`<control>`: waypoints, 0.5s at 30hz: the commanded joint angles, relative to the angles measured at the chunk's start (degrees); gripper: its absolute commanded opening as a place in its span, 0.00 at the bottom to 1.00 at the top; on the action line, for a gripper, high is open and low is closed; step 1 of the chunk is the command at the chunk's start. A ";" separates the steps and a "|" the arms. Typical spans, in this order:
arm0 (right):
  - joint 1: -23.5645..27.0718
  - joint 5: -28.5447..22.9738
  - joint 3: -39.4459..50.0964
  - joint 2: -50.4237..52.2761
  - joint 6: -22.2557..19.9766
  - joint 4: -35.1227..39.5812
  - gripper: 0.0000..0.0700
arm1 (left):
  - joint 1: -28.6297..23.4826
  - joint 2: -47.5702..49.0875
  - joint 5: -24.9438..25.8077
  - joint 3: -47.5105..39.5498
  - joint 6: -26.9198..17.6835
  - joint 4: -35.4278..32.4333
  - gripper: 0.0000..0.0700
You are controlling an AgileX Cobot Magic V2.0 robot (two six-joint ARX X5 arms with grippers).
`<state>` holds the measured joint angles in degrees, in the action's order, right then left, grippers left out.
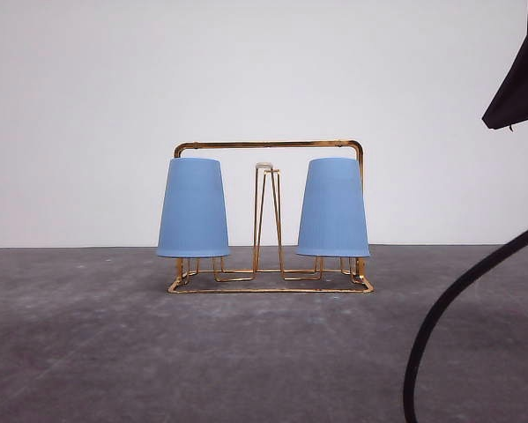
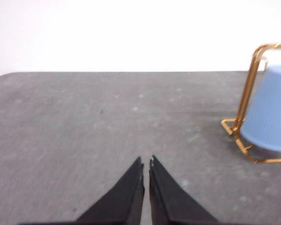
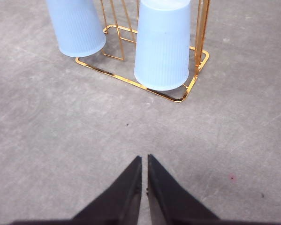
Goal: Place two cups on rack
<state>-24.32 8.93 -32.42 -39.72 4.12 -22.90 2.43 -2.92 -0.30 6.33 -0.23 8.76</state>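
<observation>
The gold wire rack [image 1: 271, 144] stands mid-table with two light-blue ribbed cups upside down on its prongs: one on the left [image 1: 193, 208], one on the right [image 1: 333, 208]. A bare hairpin prong [image 1: 266, 216] rises between them. In the right wrist view both cups [image 3: 75, 24] [image 3: 162, 44] sit on the rack [image 3: 131, 82], and my right gripper [image 3: 144, 159] is shut, empty, hovering in front of it. My left gripper [image 2: 147, 161] is shut and empty over bare table, the rack [image 2: 247, 96] and one cup [image 2: 270, 108] off to its side.
Grey matte tabletop [image 1: 114, 352] surrounds the rack, with a white wall behind. A black arm part [image 1: 519, 84] and a dark cable [image 1: 449, 308] hang at the front view's right edge.
</observation>
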 commanded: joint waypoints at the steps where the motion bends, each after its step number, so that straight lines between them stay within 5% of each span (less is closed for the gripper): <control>1: -0.31 0.02 -0.61 -0.13 0.35 0.61 0.02 | -0.34 0.97 -0.17 -1.10 -0.60 -0.67 0.00; 15: -0.31 0.02 -0.61 -0.13 0.35 0.61 0.02 | -0.65 2.73 -0.33 -5.61 -0.59 -1.03 0.00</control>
<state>-24.32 8.95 -32.42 -39.72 4.12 -22.90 1.89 -0.25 -0.34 1.48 -0.43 8.32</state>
